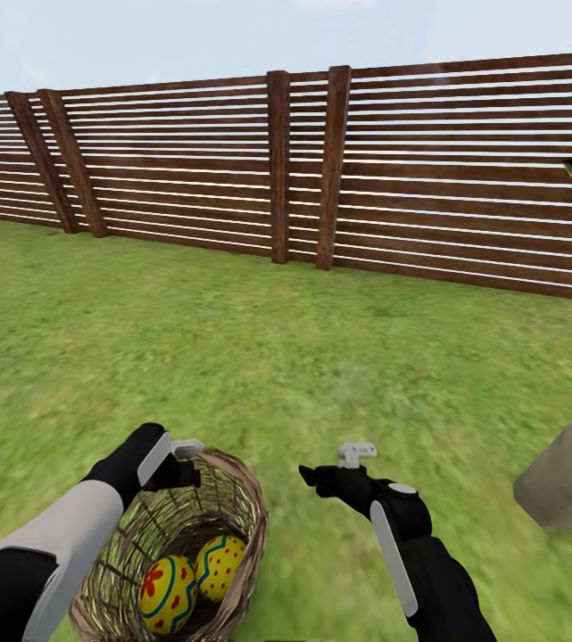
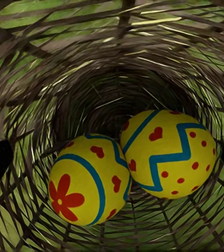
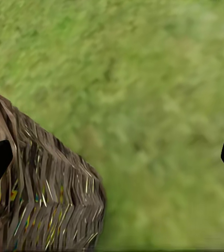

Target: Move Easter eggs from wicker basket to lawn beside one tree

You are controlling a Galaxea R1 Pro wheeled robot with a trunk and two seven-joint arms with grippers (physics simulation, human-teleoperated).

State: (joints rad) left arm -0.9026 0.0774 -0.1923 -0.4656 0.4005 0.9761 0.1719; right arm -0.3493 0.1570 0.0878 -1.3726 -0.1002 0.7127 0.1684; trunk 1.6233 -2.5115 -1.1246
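Head view first: the wicker basket (image 1: 174,553) sits on the lawn (image 1: 259,357) just in front of the robot, and two Easter eggs lie inside it, touching each other, the flower egg (image 1: 166,592) beside the dotted egg (image 1: 221,565). No third egg can be made out here. The left gripper (image 1: 177,459) hangs at the basket's far rim; the right gripper (image 1: 344,468) hovers over bare grass beside the basket. A pale tree trunk (image 1: 569,473) stands near on the robot's right, before the slatted fence (image 1: 321,169).

Left wrist view looks straight down the woven well: the flower egg (image 2: 88,181) and the egg with blue zigzag and red dots (image 2: 169,155) rest side by side on the bottom. Dark finger edges sit at either border, so the jaws stand wide, holding nothing.

Right wrist view shows the basket's outer wall (image 3: 43,184) and grass; its finger edges are also far apart, and nothing lies between them.

Judging from this, at least two eggs are left to lift out and carry to the trunk. Whether the third is hidden or already gone, I cannot tell.
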